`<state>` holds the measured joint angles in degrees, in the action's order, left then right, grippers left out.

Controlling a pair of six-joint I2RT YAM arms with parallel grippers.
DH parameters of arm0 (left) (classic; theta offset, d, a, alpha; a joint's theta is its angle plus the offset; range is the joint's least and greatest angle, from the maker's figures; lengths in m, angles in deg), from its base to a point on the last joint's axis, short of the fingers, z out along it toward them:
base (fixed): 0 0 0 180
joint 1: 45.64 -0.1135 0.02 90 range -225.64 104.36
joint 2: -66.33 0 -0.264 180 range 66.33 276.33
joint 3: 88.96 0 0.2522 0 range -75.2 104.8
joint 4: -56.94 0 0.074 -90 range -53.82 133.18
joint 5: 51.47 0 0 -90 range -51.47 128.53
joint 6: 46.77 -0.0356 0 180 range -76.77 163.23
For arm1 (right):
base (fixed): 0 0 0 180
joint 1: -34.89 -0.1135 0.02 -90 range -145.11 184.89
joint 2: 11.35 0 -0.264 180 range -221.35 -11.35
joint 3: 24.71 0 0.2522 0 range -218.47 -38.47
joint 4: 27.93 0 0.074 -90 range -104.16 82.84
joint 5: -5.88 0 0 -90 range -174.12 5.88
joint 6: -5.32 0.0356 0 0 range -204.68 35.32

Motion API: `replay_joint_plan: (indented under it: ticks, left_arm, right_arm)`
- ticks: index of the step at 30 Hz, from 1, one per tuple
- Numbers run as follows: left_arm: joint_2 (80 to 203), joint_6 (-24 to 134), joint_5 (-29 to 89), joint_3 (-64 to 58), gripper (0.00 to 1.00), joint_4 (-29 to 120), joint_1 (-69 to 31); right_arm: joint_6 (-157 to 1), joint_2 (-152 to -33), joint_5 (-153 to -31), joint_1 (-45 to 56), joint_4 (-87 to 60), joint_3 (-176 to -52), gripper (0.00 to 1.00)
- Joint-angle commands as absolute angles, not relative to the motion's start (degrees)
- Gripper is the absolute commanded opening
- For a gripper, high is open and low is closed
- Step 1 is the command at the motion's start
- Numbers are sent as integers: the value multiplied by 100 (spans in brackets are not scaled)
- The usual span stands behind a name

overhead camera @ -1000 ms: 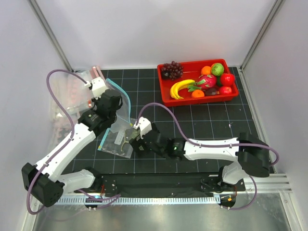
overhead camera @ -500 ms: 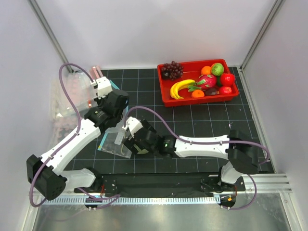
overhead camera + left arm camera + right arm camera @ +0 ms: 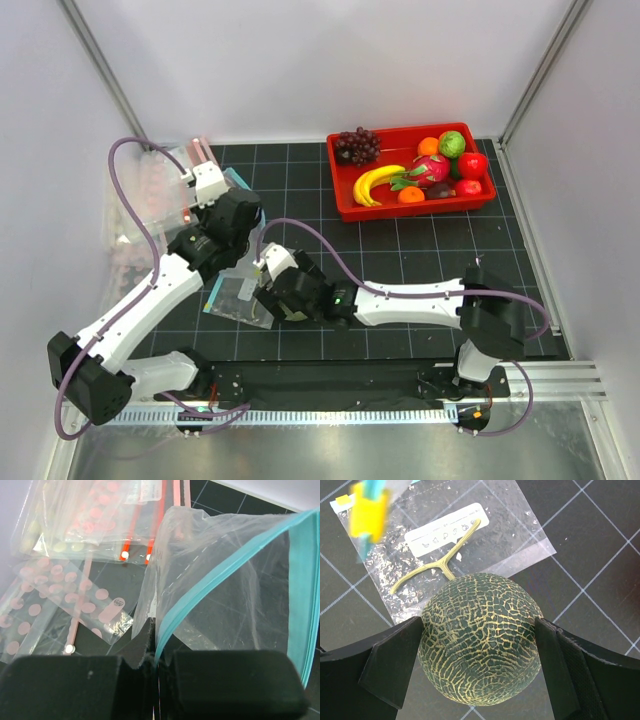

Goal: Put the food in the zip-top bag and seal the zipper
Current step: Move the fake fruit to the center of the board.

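Note:
My left gripper (image 3: 159, 650) is shut on the teal-blue zipper (image 3: 225, 565) of the zip-top bag (image 3: 225, 605), pinching the strip at one end and holding the mouth up. In the top view the left gripper (image 3: 228, 195) stands at the mat's left, and the bag (image 3: 238, 296) hangs down onto the mat. My right gripper (image 3: 479, 630) grips the green netted melon (image 3: 480, 637), its jaws wide against both sides, just above the bag's lower part (image 3: 455, 545). The banana (image 3: 372, 183) and the red fruit (image 3: 472, 165) lie in the red tray (image 3: 345, 208).
The tray at the back right also holds grapes (image 3: 357, 145), a pink dragon fruit (image 3: 428, 170) and other toy fruits. A heap of clear bags with pink-red strips (image 3: 150, 195) lies along the left wall. White walls close in the mat on three sides.
My right arm has come down slightly with the melon. My left gripper has shifted slightly while keeping hold of the bag's mouth.

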<state>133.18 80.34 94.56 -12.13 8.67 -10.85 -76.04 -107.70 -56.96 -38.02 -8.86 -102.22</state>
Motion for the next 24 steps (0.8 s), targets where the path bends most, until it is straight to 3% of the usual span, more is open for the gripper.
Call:
replay_joint_plan:
  ticks: [1,7,9,10,12,17,24]
  left_arm:
    - [13225,8103,9452,-1262,6,1109,-1110]
    - [13269,8006,9233,-1280,5,1197,-1101]
    - [13304,7971,9136,-1271,5,1206,-1101]
    - [13330,7953,9092,-1279,4,1241,-1101]
    - [13383,7918,8978,-1271,3,1250,-1101]
    - [13523,7857,8714,-1253,1,1312,-1092]
    - [13831,7558,8029,-1131,0,1417,-1031]
  right_arm:
    - [-7308,-11021,-5898,-3789,-195,-10184,100]
    - [-7194,-11207,-5925,-3788,174,-10378,97]
    - [-7106,-11093,-5741,-3771,227,-10291,88]
    - [-7080,-11014,-5688,-3736,201,-10212,76]
    - [-7001,-10699,-5634,-3657,61,-9922,65]
    - [-6869,-9855,-5564,-3341,-335,-9315,54]
    - [-6798,-8931,-5714,-2971,-555,-8787,64]
